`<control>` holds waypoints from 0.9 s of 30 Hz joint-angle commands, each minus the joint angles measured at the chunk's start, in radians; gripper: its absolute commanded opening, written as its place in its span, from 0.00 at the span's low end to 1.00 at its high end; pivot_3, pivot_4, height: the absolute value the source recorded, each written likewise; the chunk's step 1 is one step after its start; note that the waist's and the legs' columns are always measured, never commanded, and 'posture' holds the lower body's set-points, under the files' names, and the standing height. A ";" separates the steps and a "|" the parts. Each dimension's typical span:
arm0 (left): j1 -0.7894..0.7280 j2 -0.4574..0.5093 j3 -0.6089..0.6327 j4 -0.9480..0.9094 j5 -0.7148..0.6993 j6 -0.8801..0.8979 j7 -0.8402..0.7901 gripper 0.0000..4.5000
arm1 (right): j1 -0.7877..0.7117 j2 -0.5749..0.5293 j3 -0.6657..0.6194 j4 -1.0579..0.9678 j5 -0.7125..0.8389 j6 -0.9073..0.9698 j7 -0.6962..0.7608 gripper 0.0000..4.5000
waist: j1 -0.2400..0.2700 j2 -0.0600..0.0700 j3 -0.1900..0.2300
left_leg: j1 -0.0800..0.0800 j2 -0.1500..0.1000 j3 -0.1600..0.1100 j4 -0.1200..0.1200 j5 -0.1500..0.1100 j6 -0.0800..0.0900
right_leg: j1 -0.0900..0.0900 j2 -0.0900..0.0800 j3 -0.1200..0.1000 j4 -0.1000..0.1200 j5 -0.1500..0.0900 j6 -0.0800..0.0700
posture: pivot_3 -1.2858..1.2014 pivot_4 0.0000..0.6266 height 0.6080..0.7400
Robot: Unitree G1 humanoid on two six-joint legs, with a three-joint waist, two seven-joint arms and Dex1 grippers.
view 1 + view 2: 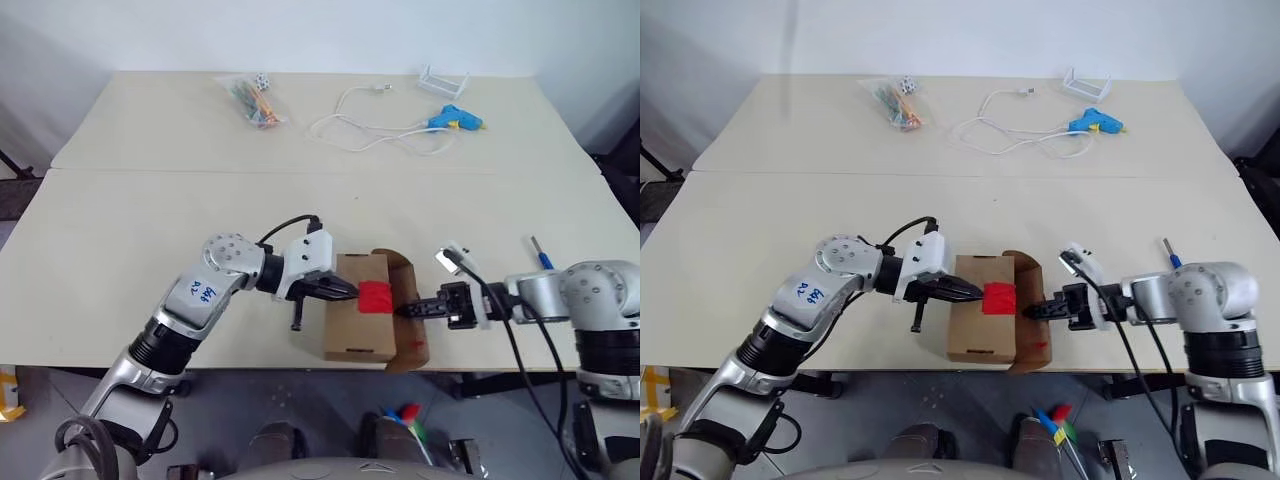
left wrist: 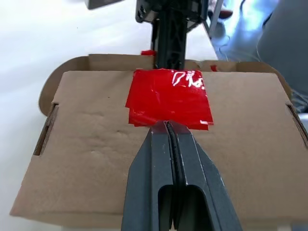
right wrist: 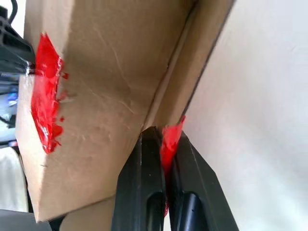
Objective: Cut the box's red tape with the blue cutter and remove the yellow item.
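The brown box (image 1: 358, 335) lies near the table's front edge, with its side flap (image 1: 408, 300) swung open on the right. The main patch of red tape (image 1: 376, 297) sits on the box's top. My left gripper (image 2: 167, 126) is shut, and its tips rest on the near edge of that patch. My right gripper (image 3: 163, 137) reaches in from the right. It is shut on a torn strip of red tape (image 3: 169, 139) at the flap's edge. The blue cutter (image 1: 540, 254) lies on the table behind my right arm. The yellow item is in view at the far left, below the table's front edge.
At the back of the table there are a light-blue glue gun (image 1: 455, 120) with a white cord (image 1: 360, 125), a small white holder (image 1: 443, 82) and a clear bag of colourful bits (image 1: 254, 100). The table's front edge (image 1: 250, 368) runs just below the box.
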 commanded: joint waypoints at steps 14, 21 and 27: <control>0.017 -0.211 -0.007 0.143 0.078 -0.143 0.196 0.00 | -0.250 -0.380 0.130 0.005 0.416 0.004 -0.132 0.02 | -0.003 0.003 0.002 | -0.002 0.000 0.001 0.000 0.001 0.002 | -0.001 0.000 -0.001 -0.004 0.001 0.001 | 0.52 0.24 1.00; 0.057 -0.270 0.010 0.135 0.068 -0.168 0.241 0.00 | -0.383 -0.488 0.300 -0.010 0.529 0.004 -0.184 0.02 | 0.003 0.004 0.002 | -0.005 0.000 0.000 0.001 0.000 0.002 | -0.003 -0.003 -0.002 -0.005 0.001 0.001 | 0.52 0.24 1.00; 0.133 -0.279 0.020 0.087 0.060 -0.156 0.254 0.00 | -0.553 -0.464 0.451 0.020 0.611 0.004 -0.295 0.02 | -0.001 0.004 0.002 | -0.007 0.000 0.000 0.000 -0.001 0.003 | -0.004 -0.005 -0.003 -0.006 0.001 0.001 | 0.52 0.24 1.00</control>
